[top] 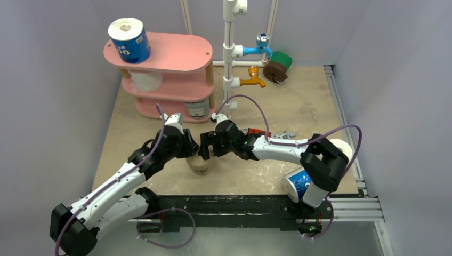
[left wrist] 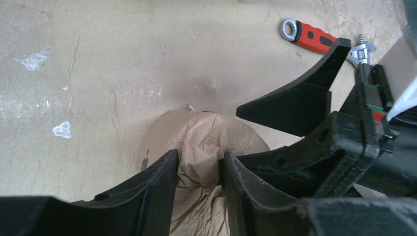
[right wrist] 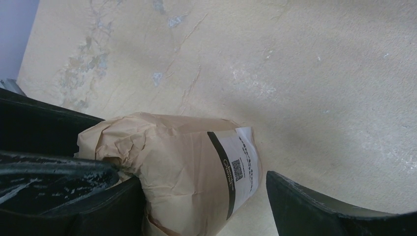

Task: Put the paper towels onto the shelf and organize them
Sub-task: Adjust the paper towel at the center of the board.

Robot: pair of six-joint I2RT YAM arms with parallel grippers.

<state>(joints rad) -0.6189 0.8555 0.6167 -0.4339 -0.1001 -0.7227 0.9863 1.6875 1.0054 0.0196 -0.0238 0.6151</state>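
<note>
A brown-wrapped paper towel roll (top: pixel 200 165) (right wrist: pixel 187 167) stands on the table between both arms. My left gripper (top: pixel 193 153) (left wrist: pixel 199 169) is partly open around the crumpled top of its wrapper (left wrist: pixel 201 142). My right gripper (top: pixel 207 151) (right wrist: pixel 204 196) is open and straddles the roll's side. One of its fingers touches the wrapper, and the other finger (right wrist: pixel 314 209) stands clear of the white label. The pink shelf (top: pixel 176 53) at the back left holds a blue roll (top: pixel 129 40) on top, a white roll (top: pixel 146 81) on the middle board and a grey roll (top: pixel 198 108) at the bottom.
A white pipe frame (top: pixel 230 53) with blue and orange taps stands beside the shelf. A green roll (top: pixel 283 59) and a brown roll (top: pixel 275 72) lie behind it. A red-handled wrench (left wrist: pixel 314 37) lies right of centre. A blue roll (top: pixel 297 183) and a white roll (top: pixel 344 148) sit by my right arm.
</note>
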